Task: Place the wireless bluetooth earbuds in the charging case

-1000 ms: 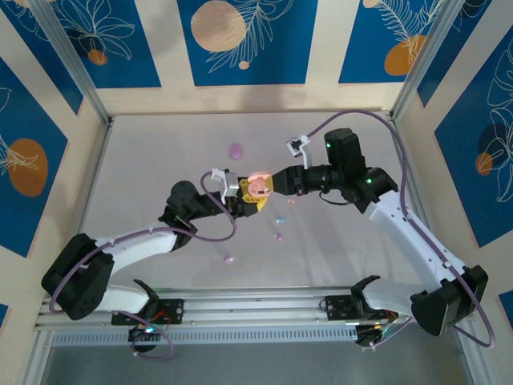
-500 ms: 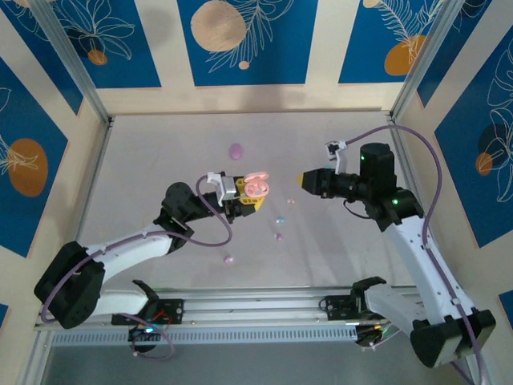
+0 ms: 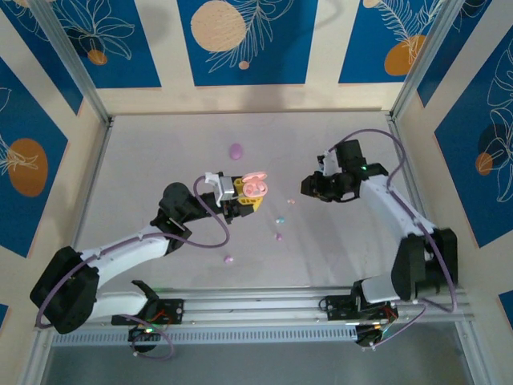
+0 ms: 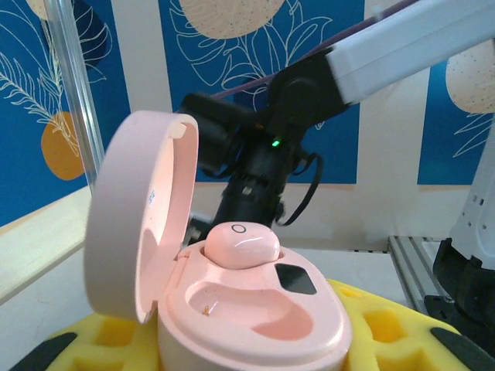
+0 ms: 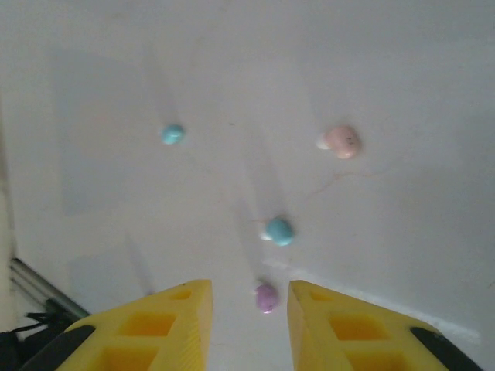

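My left gripper (image 4: 247, 344) is shut on the open pink charging case (image 4: 255, 309), its lid (image 4: 139, 216) standing up on the left. One pink earbud (image 4: 241, 243) sits in the far slot; the near slot is bare. From above, the case (image 3: 254, 187) is held over the table's middle by the left gripper (image 3: 243, 198). To its right my right gripper (image 3: 309, 186) points down at the table. Its yellow fingers (image 5: 186, 317) stand open with nothing between them (image 5: 249, 292). On the table just beyond them lie a purple earbud (image 5: 266, 297), a blue one (image 5: 278, 230), another blue (image 5: 172, 134) and a pink one (image 5: 341, 141).
A closed purple oval case (image 3: 236, 150) lies at the back of the table. A purple earbud (image 3: 228, 259) rests near the front rail (image 3: 256, 309). Loose earbuds (image 3: 280, 219) are strung out between the two grippers. Metal posts (image 3: 96, 112) frame the table (image 3: 160, 152).
The right gripper has pulled away from the pink case to the right, tipped down toward the table, and its jaws have narrowed. The left gripper still holds the case in about the same place.
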Tool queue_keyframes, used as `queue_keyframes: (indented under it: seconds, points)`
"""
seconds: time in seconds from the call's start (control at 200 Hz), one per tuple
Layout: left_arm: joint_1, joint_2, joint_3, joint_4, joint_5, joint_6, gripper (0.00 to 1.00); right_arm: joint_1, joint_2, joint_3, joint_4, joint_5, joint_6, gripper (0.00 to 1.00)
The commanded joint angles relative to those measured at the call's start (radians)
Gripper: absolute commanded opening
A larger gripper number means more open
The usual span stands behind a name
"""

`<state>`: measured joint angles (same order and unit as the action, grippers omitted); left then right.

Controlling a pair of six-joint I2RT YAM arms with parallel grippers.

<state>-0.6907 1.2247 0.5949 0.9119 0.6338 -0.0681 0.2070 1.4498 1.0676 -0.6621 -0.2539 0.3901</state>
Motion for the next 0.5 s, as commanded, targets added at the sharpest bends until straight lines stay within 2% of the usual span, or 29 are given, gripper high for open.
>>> queue_keyframes:
  seconds: [0.0, 0.07, 0.265, 0.385, 0.495]
  points:
    - [-0.008, -0.022, -0.003, 0.01, -0.009, 0.02, 0.23, 0.048, 0.126, 0.075, -0.072, 0.079, -0.092, 0.35]
    - [-0.009, -0.029, -0.005, 0.008, -0.009, 0.019, 0.23, 0.053, 0.208, 0.121, -0.083, 0.121, -0.086, 0.37]
    - [-0.008, -0.067, -0.018, -0.026, -0.025, 0.032, 0.23, 0.085, 0.385, 0.221, -0.098, 0.145, -0.1, 0.41]
    - [-0.009, -0.073, -0.021, -0.038, -0.024, 0.037, 0.23, 0.102, 0.471, 0.295, -0.134, 0.225, -0.113, 0.42]
    - [-0.009, -0.073, -0.022, -0.038, -0.025, 0.037, 0.23, 0.1, 0.518, 0.33, -0.134, 0.225, -0.111, 0.42]
